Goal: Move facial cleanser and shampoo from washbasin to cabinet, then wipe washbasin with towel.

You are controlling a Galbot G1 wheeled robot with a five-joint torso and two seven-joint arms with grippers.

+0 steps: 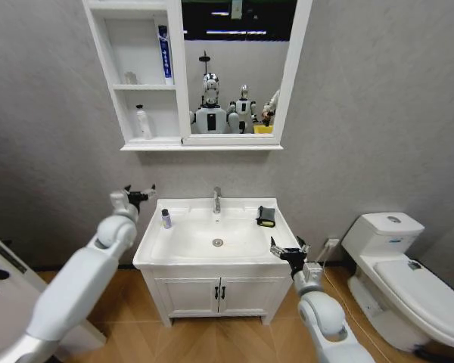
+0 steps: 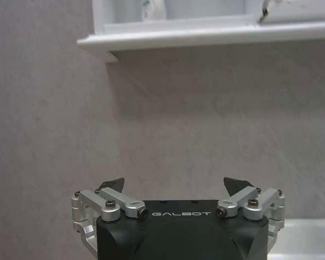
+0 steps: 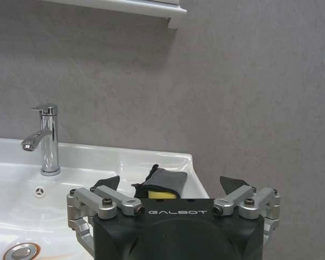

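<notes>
The towel point(image 3: 161, 182) lies just beyond the right gripper's point(image 3: 173, 187) parted jaws.

My head camera looks forward and down from well back, taking in the whole washbasin point(image 1: 216, 234), the cabinet point(image 1: 140, 76) above it and both arms. My left wrist camera sits behind the left gripper point(image 2: 174, 187) and faces the grey wall close up, catching the cabinet's underside point(image 2: 206, 38). My right wrist camera, behind the right gripper point(image 3: 170, 187), looks across the washbasin's right corner toward the tap point(image 3: 46, 138). All views share that wall.
</notes>
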